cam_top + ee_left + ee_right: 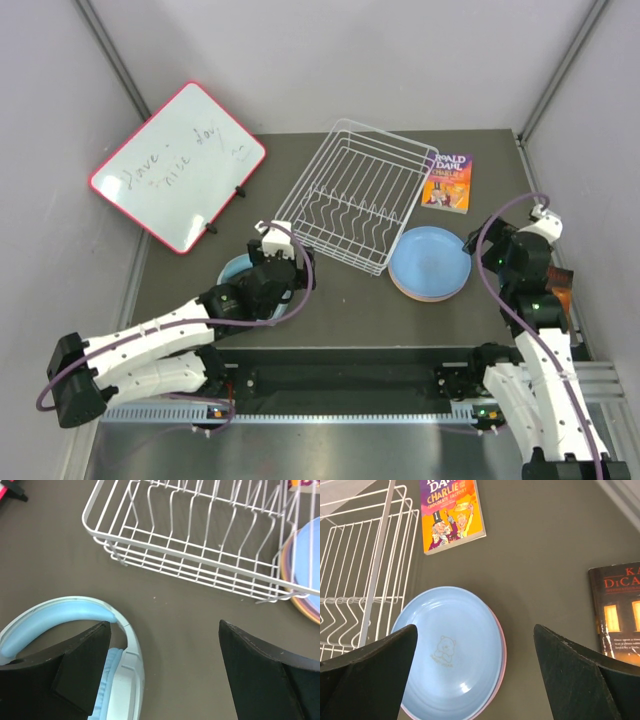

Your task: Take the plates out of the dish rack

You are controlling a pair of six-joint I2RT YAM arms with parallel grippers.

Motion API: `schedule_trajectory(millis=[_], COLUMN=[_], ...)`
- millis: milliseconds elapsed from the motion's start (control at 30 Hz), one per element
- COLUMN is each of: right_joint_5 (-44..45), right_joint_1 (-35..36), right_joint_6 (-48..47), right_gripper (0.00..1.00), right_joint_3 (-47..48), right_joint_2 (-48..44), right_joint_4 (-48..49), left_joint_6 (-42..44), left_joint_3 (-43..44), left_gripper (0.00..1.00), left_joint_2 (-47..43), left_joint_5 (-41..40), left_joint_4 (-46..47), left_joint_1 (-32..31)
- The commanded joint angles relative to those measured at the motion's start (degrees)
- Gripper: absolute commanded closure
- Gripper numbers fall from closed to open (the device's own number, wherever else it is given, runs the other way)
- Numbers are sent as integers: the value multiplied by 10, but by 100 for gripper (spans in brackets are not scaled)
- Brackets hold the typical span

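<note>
— What does the dark worktop (350, 305) carry?
— The white dish rack (355, 195) at the middle, and just beside its near right corner the plates (430, 262) in one stack, blue on top.
— And more?
— Light blue headphones (60, 612) near left, a red-framed whiteboard (178, 165) far left, an orange book (447, 182) far right, a dark book (617, 610) at the right edge.

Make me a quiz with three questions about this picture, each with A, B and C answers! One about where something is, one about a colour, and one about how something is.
1. Where are the plates?
A) in the dish rack
B) stacked on the table beside the dish rack
C) held in a gripper

2. What colour is the top plate?
A) green
B) blue
C) red

3. How is the left gripper?
A) open
B) shut on a plate
C) shut on the rack

Answers:
1 B, the stack lies flat to the right of the rack.
2 B, light blue shows on top.
3 A, its fingers stand wide apart and hold nothing.
</note>
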Motion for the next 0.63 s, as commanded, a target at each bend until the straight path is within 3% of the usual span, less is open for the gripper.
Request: schedule_trajectory(millis=[0,600], right_joint_5=[28,21], right_joint_1=[-4,-4], right_joint_6=[-37,-60], right_gripper=[0,0], right_joint_3=[15,-39], right_joint_2=[-12,-76], right_joint_4=[-18,48], left_joint_6=[2,39], left_joint_3=[-13,5], left_gripper=[7,6], left_joint_2=[-3,-66], left_joint_5=[-47,-98], left_joint_4=[19,-5], left_joint_1=[-2,-1])
